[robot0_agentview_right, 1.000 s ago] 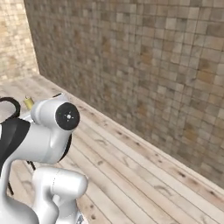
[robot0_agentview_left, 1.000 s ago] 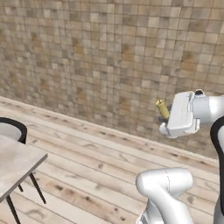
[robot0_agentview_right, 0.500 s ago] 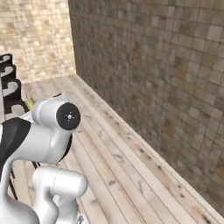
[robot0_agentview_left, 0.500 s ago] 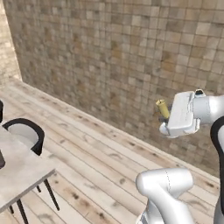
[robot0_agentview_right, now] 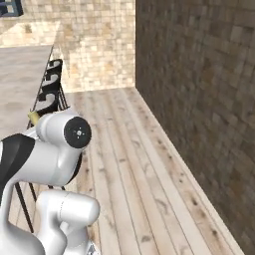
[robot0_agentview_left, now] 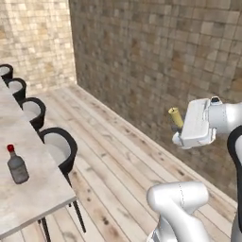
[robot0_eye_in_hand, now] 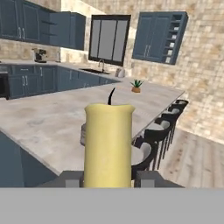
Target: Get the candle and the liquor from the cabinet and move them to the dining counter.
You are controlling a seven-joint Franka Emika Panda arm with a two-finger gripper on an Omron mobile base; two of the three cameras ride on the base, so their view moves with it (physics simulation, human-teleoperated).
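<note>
Dining counter (robot0_agentview_left: 33,189) bears liquor (robot0_agentview_left: 17,165) (upright).

Liquor (robot0_agentview_left: 17,165) on dining counter (robot0_agentview_left: 28,198)

Even, soft rendered light; slight pixelation.

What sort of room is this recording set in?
A rendered home kitchen with a dining area, most likely. The hand view shows dark blue wall cabinets, a sink tap under a window, and a long marbled dining counter lined with black stools.
</note>
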